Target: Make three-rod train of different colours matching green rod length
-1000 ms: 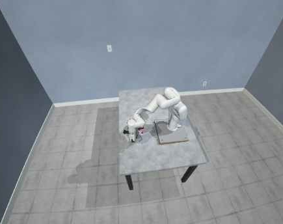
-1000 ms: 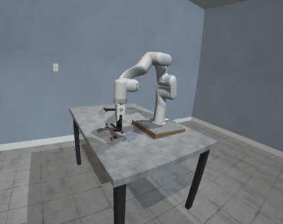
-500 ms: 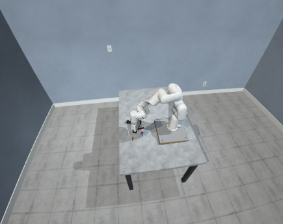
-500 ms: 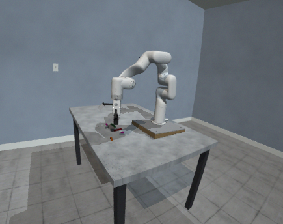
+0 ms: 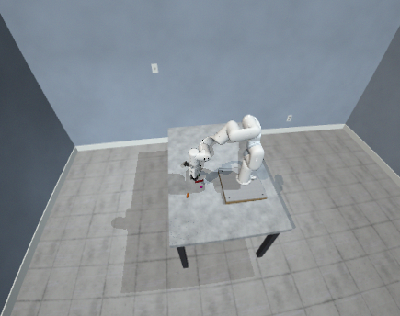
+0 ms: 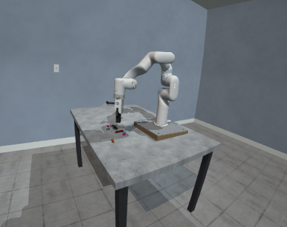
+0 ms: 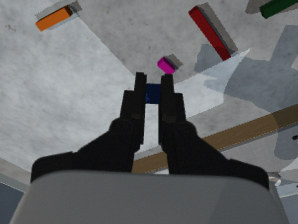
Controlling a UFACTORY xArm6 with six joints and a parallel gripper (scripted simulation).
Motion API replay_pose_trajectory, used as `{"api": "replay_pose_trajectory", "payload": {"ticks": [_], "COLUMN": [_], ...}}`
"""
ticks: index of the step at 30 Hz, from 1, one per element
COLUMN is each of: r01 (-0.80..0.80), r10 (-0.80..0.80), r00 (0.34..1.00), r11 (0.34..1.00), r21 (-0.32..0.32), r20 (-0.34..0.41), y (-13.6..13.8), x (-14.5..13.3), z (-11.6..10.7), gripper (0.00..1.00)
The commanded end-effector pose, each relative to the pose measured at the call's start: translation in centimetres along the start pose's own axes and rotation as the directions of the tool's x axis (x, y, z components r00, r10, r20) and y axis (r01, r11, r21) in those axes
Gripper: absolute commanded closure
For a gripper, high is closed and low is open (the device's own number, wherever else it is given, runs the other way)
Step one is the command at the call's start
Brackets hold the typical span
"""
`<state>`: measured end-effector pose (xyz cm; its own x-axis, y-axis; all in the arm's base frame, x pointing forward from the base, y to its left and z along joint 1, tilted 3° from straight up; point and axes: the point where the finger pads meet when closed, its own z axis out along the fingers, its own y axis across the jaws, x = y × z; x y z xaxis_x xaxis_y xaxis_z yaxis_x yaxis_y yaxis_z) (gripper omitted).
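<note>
My gripper [image 5: 194,178] [image 6: 118,121] [image 7: 153,89] is shut on a small blue rod [image 7: 153,94], held above the table. A magenta rod [image 5: 201,186] [image 6: 124,134] [image 7: 165,65] lies just beyond the fingertips in the wrist view. The red rod [image 5: 199,181] [image 6: 119,131] [image 7: 210,33] lies near it, apart and turned differently. The orange rod [image 5: 188,196] [image 6: 113,140] [image 7: 54,19] lies apart, at the upper left of the wrist view. The green rod [image 6: 114,127] [image 7: 279,7] is cut off at the wrist view's top right. Another magenta rod [image 6: 107,126] and a small grey rod [image 6: 108,129] lie beside it in the exterior view.
The arm's base stands on a grey board with wooden edges [image 5: 246,193] [image 6: 171,130], to the right of the rods. The table [image 5: 196,220] [image 6: 137,162] extends around them. Arm shadows fall across the rod area. In the top view the gripper hides part of that area.
</note>
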<state>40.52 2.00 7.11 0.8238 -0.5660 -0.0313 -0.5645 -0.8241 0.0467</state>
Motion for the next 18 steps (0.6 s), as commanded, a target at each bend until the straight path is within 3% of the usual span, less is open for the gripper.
{"api": "replay_pose_trajectory", "payload": {"ticks": [1, 10, 18], "r01": [-0.002, -0.002, -0.002], "r10": [0.002, 0.002, 0.002], "r00": [1.000, 1.000, 1.000], "r11": [1.000, 1.000, 1.000], "r21": [0.003, 0.003, 0.003], "r20": [-0.004, -0.004, -0.004], "y": [0.1, 0.1, 0.1], "x": [0.1, 0.1, 0.2], "z": [-0.2, 0.1, 2.4], "gripper": [0.96, 0.96, 0.96]}}
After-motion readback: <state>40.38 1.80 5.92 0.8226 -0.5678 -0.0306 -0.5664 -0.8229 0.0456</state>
